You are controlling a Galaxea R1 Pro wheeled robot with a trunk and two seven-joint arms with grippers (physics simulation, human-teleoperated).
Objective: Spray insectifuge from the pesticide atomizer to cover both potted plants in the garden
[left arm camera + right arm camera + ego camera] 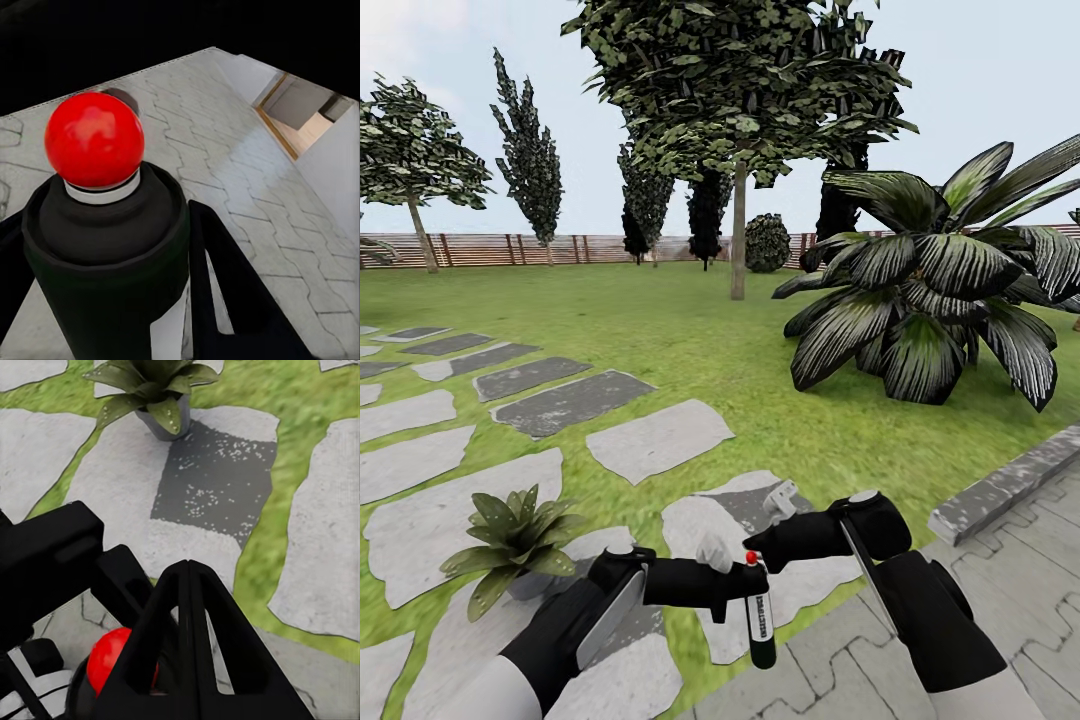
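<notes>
Atomizer in hand is the step here: the pesticide atomizer (pixel 760 620) hangs upright between the two arms, over the seam where the grey paving (pixel 1020 520) meets the stepping stones (pixel 480 510). Its long axis runs vertical, red tip (pixel 752 557) at the top, dark body and white label below. The left gripper (pixel 722 588) has its fingers clenched on the upper part of the bottle; in the left wrist view the red tip (pixel 94 139) sits directly ahead above the dark collar, with a black finger (pixel 232 292) beside it. The right gripper (pixel 768 552) reaches in at the tip, and in the right wrist view its two fingers (pixel 191 652) lie pressed together just over the red ball (pixel 112 656); whether they bear on it I cannot tell.

Which way the nozzle faces is not readable. Just beyond, on a stepping stone, stands one potted plant (pixel 510 540), with pale specks on a leaf (pixel 174 414) in the right wrist view, likely insectifuge. The next move probably calls for aiming at this rosette and pressing the tip. Farther off are lawn (pixel 690 340), a striped-leaf bush (pixel 940 290), trees and a fence (pixel 510 248).
</notes>
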